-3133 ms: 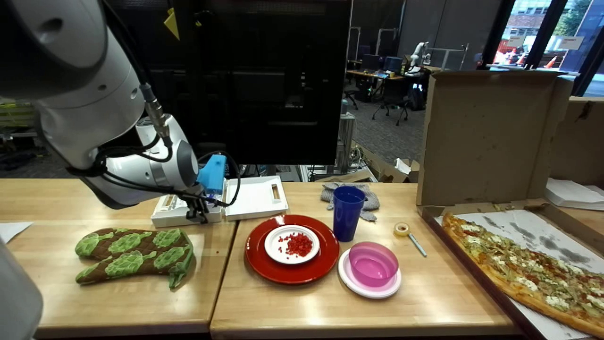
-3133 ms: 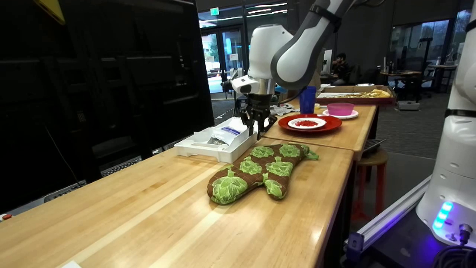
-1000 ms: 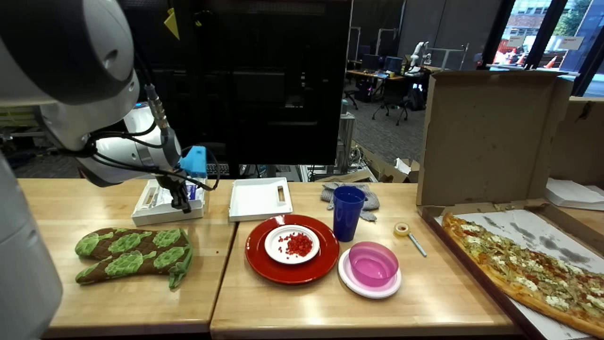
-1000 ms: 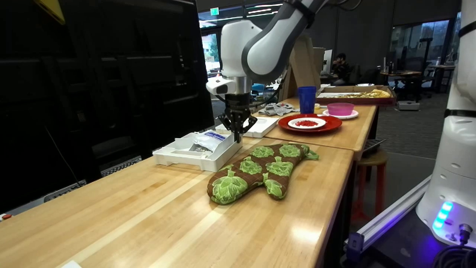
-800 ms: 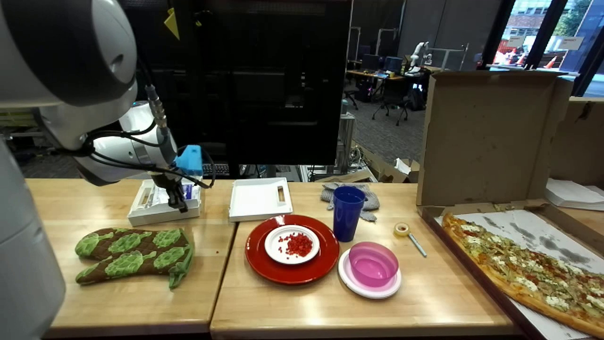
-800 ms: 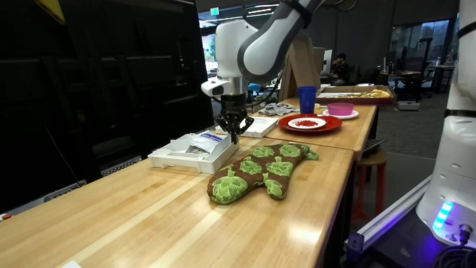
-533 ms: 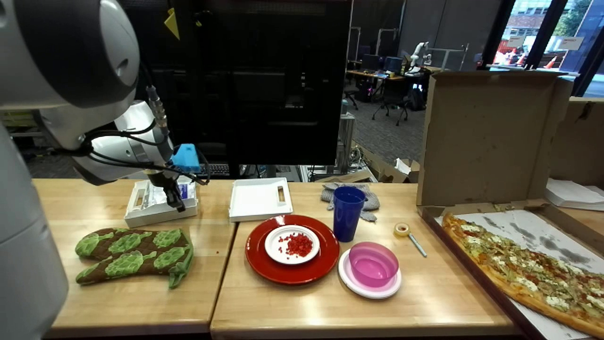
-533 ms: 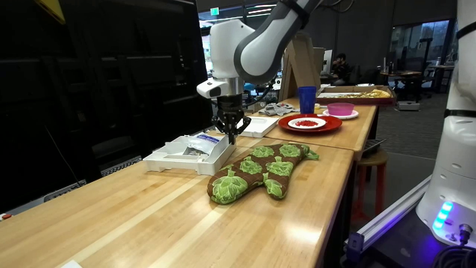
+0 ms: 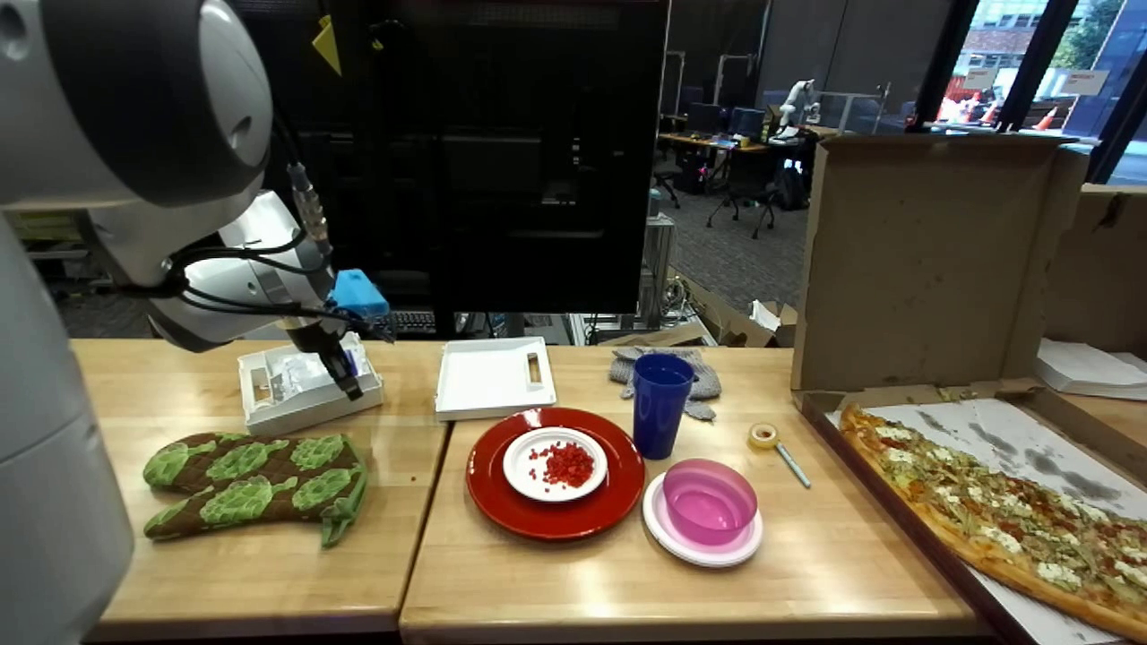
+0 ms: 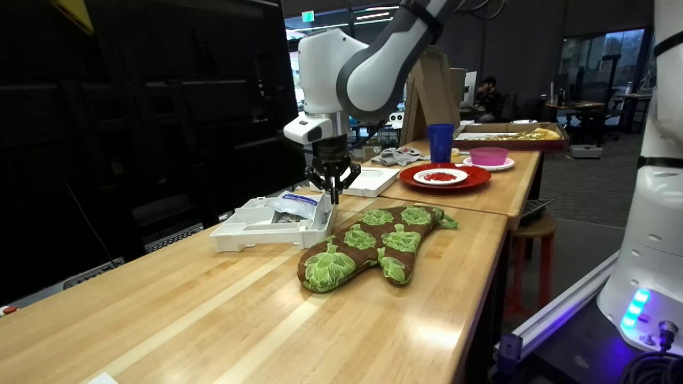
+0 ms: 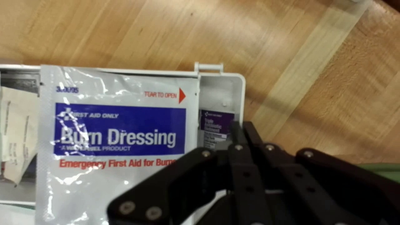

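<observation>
Claw point(image 11: 242, 124): narrow, fingertips nearly together; the rim of one end wall runs between them, so that wall appears pinched.
White first-aid kit base point(image 9: 305, 412): on the wooden table point(image 10: 187, 320), just beside the artichoke-print oven mitt point(image 10: 373, 245) in both exterior views; whether they touch, I cannot tell.
Kit from claw: in the wrist view nearly all of it lies left of the fingertips; the lone arm point(image 10: 373, 80) meets it near the corner by the hinge tab point(image 11: 210, 67).
Long axis: leftward across the wrist view, square to the gripped wall, running out of frame.
Pointing: in an exterior view the handle slot point(image 9: 262, 391) faces left; the opposite side faces the white kit lid point(image 9: 488, 381).
Inside: Burn Dressing packet point(image 11: 120, 131); Triple Antibiotic Ointment pack point(image 11: 216, 122) between it and the gripped wall.
</observation>
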Robot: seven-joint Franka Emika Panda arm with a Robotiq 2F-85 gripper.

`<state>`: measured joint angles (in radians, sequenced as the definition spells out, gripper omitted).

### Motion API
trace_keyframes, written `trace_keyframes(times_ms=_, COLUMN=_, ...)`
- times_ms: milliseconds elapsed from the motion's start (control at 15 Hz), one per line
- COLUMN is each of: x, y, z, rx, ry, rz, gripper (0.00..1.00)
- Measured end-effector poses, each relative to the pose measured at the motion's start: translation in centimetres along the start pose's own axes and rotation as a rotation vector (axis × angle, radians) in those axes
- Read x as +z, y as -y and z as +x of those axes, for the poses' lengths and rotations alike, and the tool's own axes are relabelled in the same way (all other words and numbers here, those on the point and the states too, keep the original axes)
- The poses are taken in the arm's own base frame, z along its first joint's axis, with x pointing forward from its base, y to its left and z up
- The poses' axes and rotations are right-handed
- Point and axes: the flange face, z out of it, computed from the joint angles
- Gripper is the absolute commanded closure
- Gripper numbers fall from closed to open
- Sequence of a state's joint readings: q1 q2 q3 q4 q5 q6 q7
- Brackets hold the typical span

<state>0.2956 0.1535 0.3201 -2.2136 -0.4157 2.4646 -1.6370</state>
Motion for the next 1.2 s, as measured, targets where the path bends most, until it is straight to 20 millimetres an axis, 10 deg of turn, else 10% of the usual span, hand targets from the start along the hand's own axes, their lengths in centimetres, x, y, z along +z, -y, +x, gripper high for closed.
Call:
trace_keyframes(times_ms=400, x=0.4, y=0.9, z=-3.0, rx=-0.060, ry=0.044, rz=0.013, gripper=0.99)
trace_keyframes(times_ms=533, x=0.4, y=1.3, z=-4.2, rx=-0.069, ry=0.058, rz=0.017, gripper=0.70)
trace_keyframes(times_ms=1200, x=-0.8, y=2.4, z=-5.1, rx=0.054, ry=0.012, rz=-0.007, gripper=0.06)
